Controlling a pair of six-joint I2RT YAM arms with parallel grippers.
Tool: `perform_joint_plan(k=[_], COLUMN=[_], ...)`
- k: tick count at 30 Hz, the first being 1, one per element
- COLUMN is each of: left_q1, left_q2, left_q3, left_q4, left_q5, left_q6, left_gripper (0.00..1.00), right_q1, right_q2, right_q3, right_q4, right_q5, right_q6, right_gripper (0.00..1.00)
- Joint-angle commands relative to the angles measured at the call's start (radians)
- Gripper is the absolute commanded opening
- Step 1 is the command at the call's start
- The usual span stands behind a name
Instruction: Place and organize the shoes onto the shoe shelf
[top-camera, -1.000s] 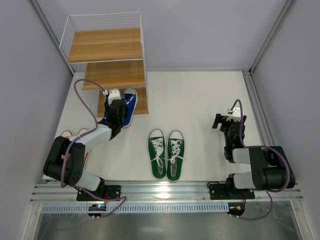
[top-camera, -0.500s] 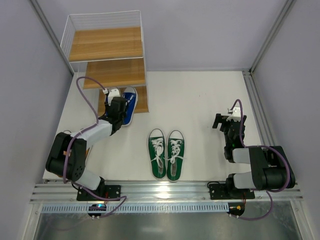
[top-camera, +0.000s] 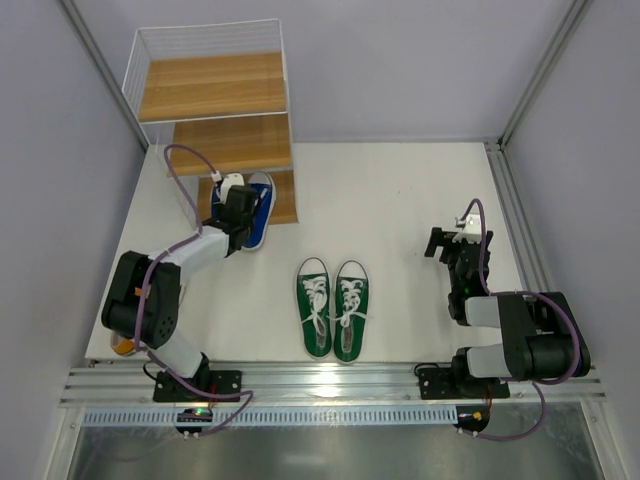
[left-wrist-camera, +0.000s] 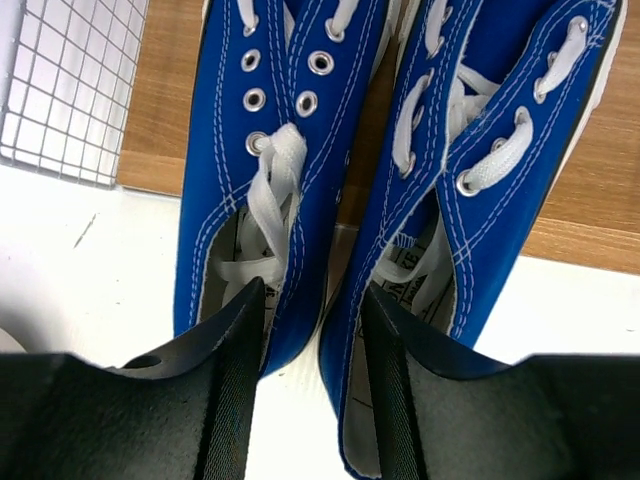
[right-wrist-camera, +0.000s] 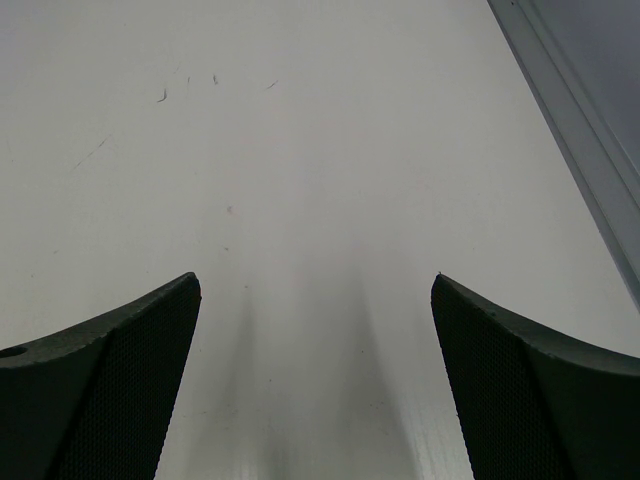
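The left pincer (left-wrist-camera: 312, 320) is clamped on the blue shoes (left-wrist-camera: 250, 150). One finger sits in the mouth of each shoe, and the two inner walls are squeezed together between them. The pair lies side by side, laces up, toes pointing away from the arm. The front halves are over the lowest wooden board of the shelf (top-camera: 210, 90), and the heels hang back over the white surface (top-camera: 400, 200). I cannot tell whether the soles rest on the board or are held just above it. The white wire side of the shelf shows just left of the left shoe in the wrist view. The two upper boards of the shelf carry nothing.

The green shoes (top-camera: 333, 305) stand together in the middle of the surface, toes toward the back wall, well apart from the shelf and from both arms.

Over on the right, the right pincer (right-wrist-camera: 315, 300) hangs with its fingers (right-wrist-camera: 110, 370) wide apart, holding nothing, only bare white surface between them.
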Motion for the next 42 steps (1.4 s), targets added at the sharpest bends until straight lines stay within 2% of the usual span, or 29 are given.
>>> perform_joint_plan(k=[1,4,6,7,9,16,25,33,42], left_q1=[0.016,0.032,0.037,0.037,0.037,0.037,0.039,0.039,0.037], left_q2=[0.018,0.024,0.026,0.024,0.02,-0.052,-0.12,-0.1,-0.052], left_q3=[0.045,0.054,0.054,0.052,0.049,-0.047,-0.142,-0.081,-0.095], left_q4=[-0.059,-0.078,-0.078,-0.075,-0.073,0.074,0.427,0.488,0.649], left_q5=[0.031,0.046,0.057,0.062,0.066,0.112,0.059,0.033,0.002], left_q6=[-0.005,-0.015,-0.017,-0.014,-0.012,-0.003,0.075,0.107,0.081], left_gripper=[0.42,0.37,0.25,0.12,0.0,0.0,0.0,0.0,0.0], right_q1=[-0.003,-0.003,-0.003,-0.003,-0.003,-0.003,-0.003,-0.003,-0.003], right_q2=[0.001,0.001,0.001,0.001,0.001,0.003,0.001,0.001,0.003], right_q3=[0.018,0.02,0.018,0.018,0.02,0.02,0.018,0.02,0.02], right_q4=[0.087,0.088,0.087,0.087,0.087,0.087,0.085,0.087,0.087], right_q5=[-0.006,-0.008,-0.008,-0.008,-0.006,-0.006,-0.008,-0.008,-0.006], right_q6=[0.004,0.004,0.004,0.002,0.002,0.002,0.002,0.002,0.002], right_gripper=[0.97,0.97,0.97,0.97,0.97,0.97,0.97,0.97,0.97])
